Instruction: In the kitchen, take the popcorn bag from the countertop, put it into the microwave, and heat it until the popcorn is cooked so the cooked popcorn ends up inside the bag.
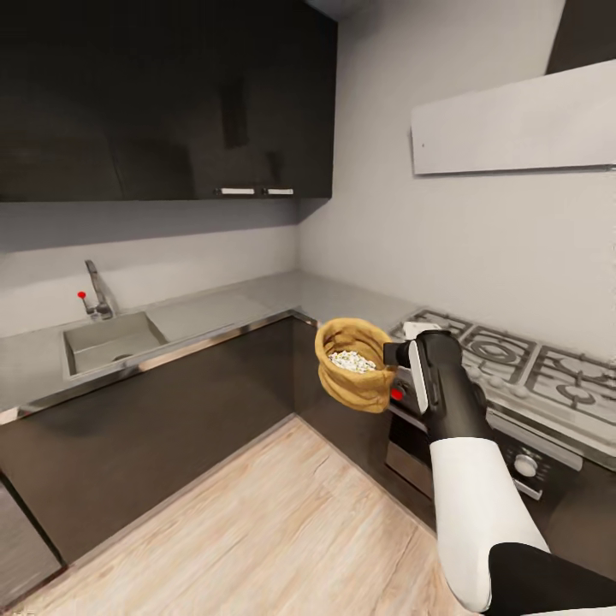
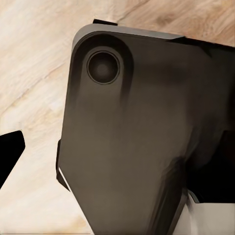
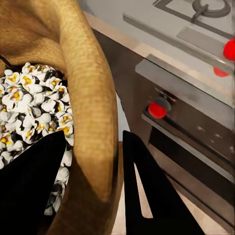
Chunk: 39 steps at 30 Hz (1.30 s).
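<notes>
Right jaws (image 3: 93, 196) pinch bag (image 3: 90, 122) rim, one finger inside beside popcorn (image 3: 34, 107), one outside. Sack looks soft, light; rim hold may crumple. Left jaws: can't tell.

Popcorn bag (image 1: 354, 366) tan-brown; popcorn (image 1: 352, 361) white-cream, yellow flecks; fingers (image 3: 147, 196) black; countertop (image 1: 222, 312) grey; cabinets (image 1: 162, 94) dark brown.
</notes>
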Tool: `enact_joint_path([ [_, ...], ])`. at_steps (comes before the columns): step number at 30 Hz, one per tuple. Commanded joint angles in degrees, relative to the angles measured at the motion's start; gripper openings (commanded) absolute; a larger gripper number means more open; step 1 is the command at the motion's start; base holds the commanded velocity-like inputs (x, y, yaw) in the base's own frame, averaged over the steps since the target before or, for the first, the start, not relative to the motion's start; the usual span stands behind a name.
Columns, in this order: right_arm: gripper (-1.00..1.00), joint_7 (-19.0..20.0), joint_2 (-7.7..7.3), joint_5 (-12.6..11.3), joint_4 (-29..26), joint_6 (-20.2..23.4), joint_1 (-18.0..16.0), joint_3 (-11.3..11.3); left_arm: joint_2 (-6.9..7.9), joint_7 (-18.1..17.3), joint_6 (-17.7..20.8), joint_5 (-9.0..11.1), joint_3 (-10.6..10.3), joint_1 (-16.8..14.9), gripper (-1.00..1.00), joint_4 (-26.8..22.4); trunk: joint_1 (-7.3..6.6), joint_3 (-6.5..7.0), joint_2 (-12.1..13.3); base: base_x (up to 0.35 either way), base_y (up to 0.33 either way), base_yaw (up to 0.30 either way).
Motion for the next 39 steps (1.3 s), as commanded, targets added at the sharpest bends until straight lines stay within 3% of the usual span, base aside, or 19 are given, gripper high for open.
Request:
enact_joint_path([
  [1, -1.0, 0.0, 0.06, 0.1, 0.0, 0.2, -0.1, -0.1, -0.01, 0.0, -0.1, 0.3, 0.1, 0.0, 1.0, -0.1, -0.03, -0.06, 0.0, -0.348, 0.0, 0.0],
  [39, -1.0, 0.0, 0.06, -0.1, 1.0, 0.2, 0.0, -0.1, -0.09, 0.0, -0.1, 0.3, 0.1, 0.0, 1.0, -0.1, -0.03, -0.06, 0.0, -0.348, 0.0, 0.0],
])
